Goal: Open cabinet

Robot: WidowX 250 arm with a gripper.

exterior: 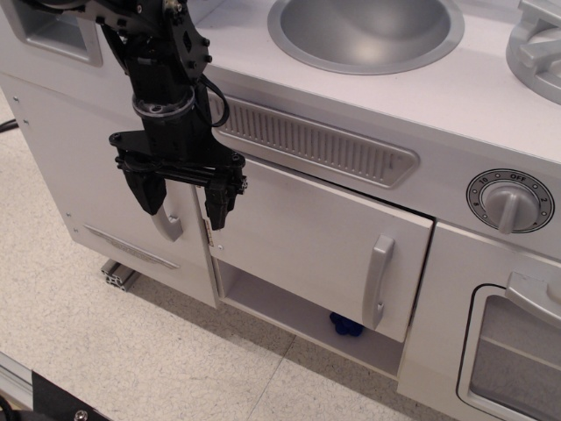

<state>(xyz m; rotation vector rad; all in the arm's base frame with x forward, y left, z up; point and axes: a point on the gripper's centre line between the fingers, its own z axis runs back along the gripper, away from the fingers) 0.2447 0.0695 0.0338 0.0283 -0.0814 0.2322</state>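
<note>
Black fingers (154, 195) are hanging spread apart, gripping nothing, in front of the cabinet (307, 241) door's left edge, beside the curved grey handle (166, 224) of the neighbouring door. White and flat, the cabinet door is standing slightly ajar below the grey vent grille (311, 140), its vertical grey bar handle (378, 281) near its right edge. A knob (509, 202) at the right is reading "OFF".

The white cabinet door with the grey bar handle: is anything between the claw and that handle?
Nothing visible blocks it. The black claw hangs open at the left edge of the wide white cabinet door, and only bare door face lies between it and the vertical grey bar handle.
</note>
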